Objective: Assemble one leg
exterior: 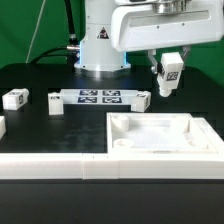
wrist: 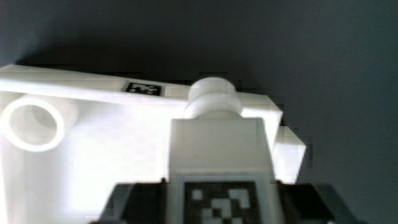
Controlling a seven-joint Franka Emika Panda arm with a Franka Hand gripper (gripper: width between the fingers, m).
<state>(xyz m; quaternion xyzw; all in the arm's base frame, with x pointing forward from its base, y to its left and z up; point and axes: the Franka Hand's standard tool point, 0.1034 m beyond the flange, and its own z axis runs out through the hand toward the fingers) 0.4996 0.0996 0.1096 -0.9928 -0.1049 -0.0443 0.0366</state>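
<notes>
My gripper [exterior: 166, 76] is shut on a leg [exterior: 170, 72], a small white post with a black-and-white tag, and holds it tilted in the air above the far right corner of the large white tray [exterior: 160, 140]. In the wrist view the held leg [wrist: 222, 140] fills the middle, its tag between my dark fingers [wrist: 134, 200], its rounded peg end over the tray's corner [wrist: 107, 110]. Three more legs lie on the table: one [exterior: 17, 98] at the exterior view's left, one [exterior: 55, 102] beside the marker board and one [exterior: 141, 101] at the board's right end.
The marker board [exterior: 97, 97] lies flat in front of the robot base [exterior: 100, 50]. A long white rail [exterior: 60, 165] runs along the table's front edge. A round hole [wrist: 36, 120] shows in the tray corner in the wrist view.
</notes>
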